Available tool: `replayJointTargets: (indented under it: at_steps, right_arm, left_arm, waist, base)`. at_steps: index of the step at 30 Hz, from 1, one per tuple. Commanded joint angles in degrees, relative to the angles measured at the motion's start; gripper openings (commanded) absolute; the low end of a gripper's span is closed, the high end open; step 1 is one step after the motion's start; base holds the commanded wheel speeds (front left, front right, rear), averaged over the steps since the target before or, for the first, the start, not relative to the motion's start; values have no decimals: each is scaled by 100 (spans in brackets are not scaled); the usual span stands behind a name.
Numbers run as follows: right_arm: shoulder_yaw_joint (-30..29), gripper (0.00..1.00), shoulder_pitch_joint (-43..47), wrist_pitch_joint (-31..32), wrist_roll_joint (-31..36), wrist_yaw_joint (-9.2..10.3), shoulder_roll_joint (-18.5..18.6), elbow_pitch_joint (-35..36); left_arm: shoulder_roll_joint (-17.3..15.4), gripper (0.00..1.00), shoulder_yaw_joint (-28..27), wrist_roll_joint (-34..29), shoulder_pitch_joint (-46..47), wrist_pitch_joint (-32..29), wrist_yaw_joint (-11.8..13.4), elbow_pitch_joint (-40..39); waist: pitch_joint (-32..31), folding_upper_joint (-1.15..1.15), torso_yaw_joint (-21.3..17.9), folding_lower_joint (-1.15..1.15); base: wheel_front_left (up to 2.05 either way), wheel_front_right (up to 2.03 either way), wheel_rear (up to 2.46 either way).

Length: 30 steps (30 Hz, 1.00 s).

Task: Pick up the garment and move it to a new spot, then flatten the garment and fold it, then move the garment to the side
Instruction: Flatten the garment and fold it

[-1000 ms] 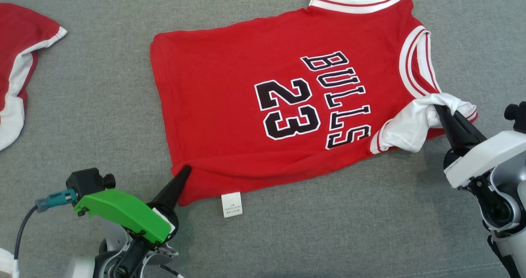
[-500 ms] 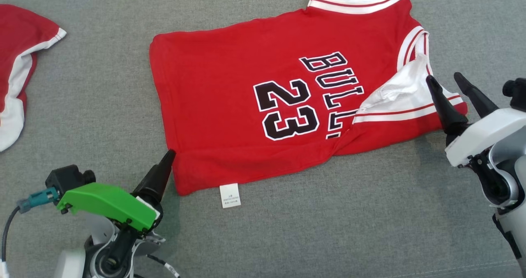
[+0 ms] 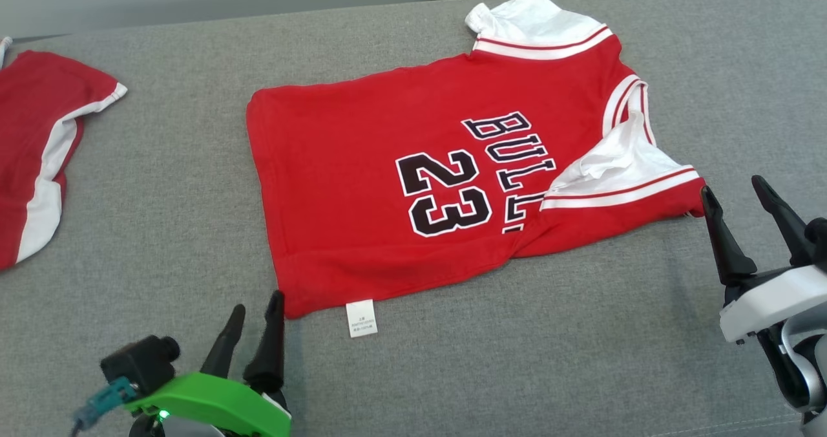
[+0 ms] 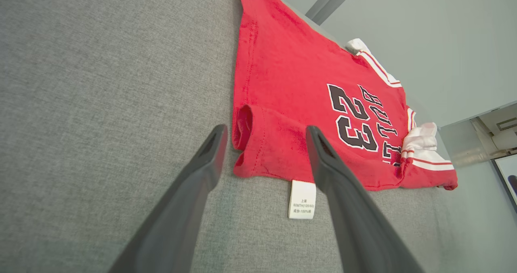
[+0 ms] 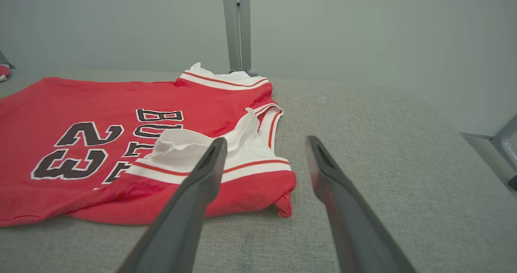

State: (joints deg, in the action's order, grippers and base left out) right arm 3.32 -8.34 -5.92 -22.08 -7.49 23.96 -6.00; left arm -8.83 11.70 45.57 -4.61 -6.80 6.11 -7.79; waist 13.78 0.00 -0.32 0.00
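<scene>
Left gripper (image 3: 258, 301) and right gripper (image 3: 731, 185) gape empty beside the red knit Bulls jersey (image 3: 387, 185), lying flat, one sleeve (image 3: 620, 172) turned in; folding looks barely begun, side move pending.

I look down on a wide surface (image 3: 581, 359) covered in grey woven cloth, flat and faintly mottled, with a stitched seam near its front edge. Behind the far edge stands a plain, pale grey-green wall (image 5: 363, 30). A grey metal post (image 5: 236, 26) rises upright against that wall from the back edge. Past the surface's right end, a grey metal frame (image 5: 490, 145) slants upward. The light is soft and even, and shadows on the cloth stay faint.
</scene>
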Motion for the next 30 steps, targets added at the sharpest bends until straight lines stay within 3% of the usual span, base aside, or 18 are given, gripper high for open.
replayJointTargets:
  at_steps: [1, 6, 14, 30]
  right_arm:
    - [-112, 100, 135, -165, 219, 1, -67, 41]
    - [-310, 100, 282, -500, 813, 0, -319, -34]
    - [-335, 100, 131, -610, 964, 1, -530, -158]
    - [-275, 100, -44, -512, 895, 1, -446, -240]
  left_arm:
    - [-73, 100, 125, -337, -56, 202, -54, 104]
    - [-92, 100, 431, -1017, -13, 752, -18, 608]
    - [-357, 100, 548, -1605, 384, 1105, -12, 1606]
    - [-245, 100, 728, -1590, 1011, 1320, -274, 2383]
  waist:
    - [-116, 0, -70, 0]
    - [-36, 0, -68, 0]
    - [228, 0, -23, 0]
    - [332, 0, -3, 0]
  base:
    - [0, 0, 0]
    - [0, 0, 0]
    - [0, 0, 0]
    - [0, 0, 0]
